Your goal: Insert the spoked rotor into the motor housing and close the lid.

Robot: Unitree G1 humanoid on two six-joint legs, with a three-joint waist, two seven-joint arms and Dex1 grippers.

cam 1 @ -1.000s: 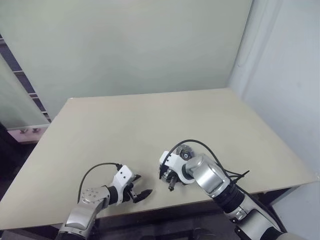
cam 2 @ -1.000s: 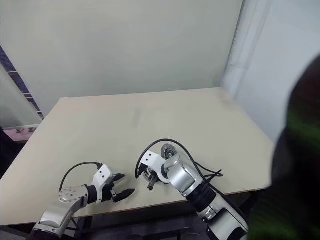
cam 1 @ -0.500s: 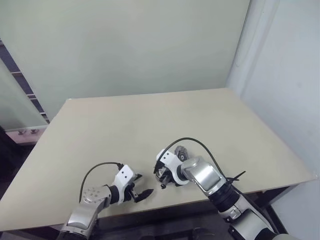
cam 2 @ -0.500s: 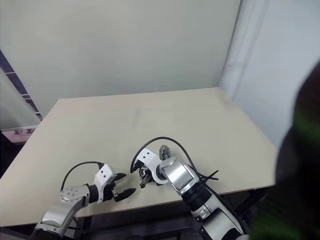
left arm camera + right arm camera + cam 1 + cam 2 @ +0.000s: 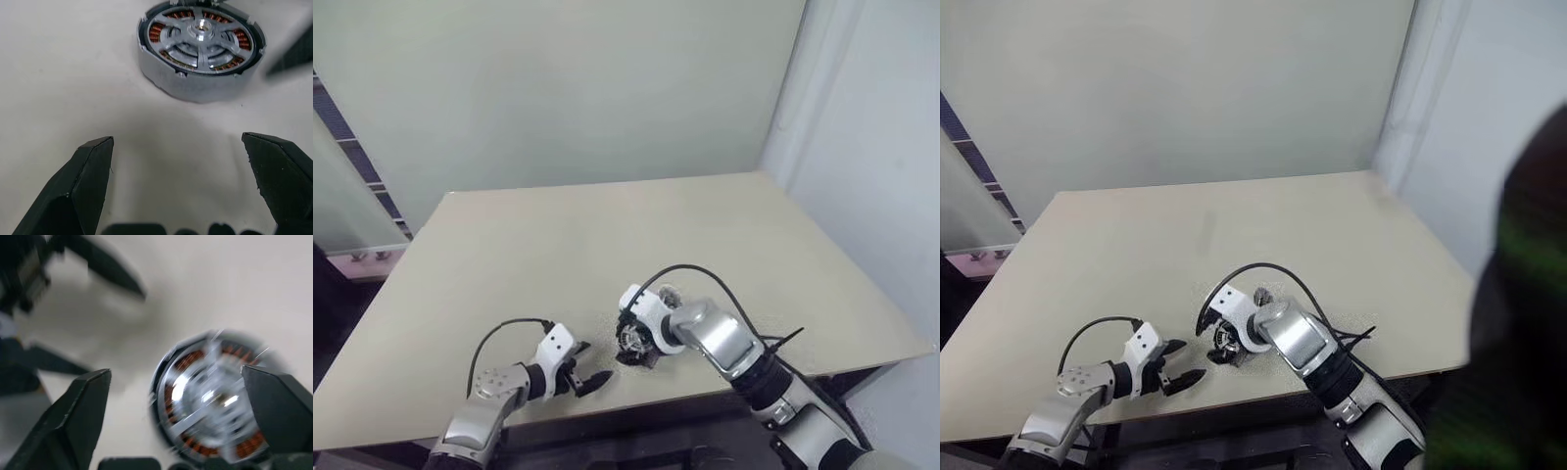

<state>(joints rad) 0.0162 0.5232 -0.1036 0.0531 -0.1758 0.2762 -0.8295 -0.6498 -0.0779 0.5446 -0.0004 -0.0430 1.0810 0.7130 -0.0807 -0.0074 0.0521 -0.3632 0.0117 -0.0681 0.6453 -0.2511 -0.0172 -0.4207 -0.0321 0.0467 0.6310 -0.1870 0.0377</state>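
The motor housing (image 5: 198,54) sits flat on the table, a round shallow body with copper-orange windings showing in a ring. The spoked rotor (image 5: 201,35) lies inside it, silvery spokes and centre hub facing up, level with the rim.

Spoked rotor (image 5: 201,36) inside motor housing (image 5: 195,85).

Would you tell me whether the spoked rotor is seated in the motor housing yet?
In. The spoked rotor sits inside the motor housing, copper windings showing between its spokes.
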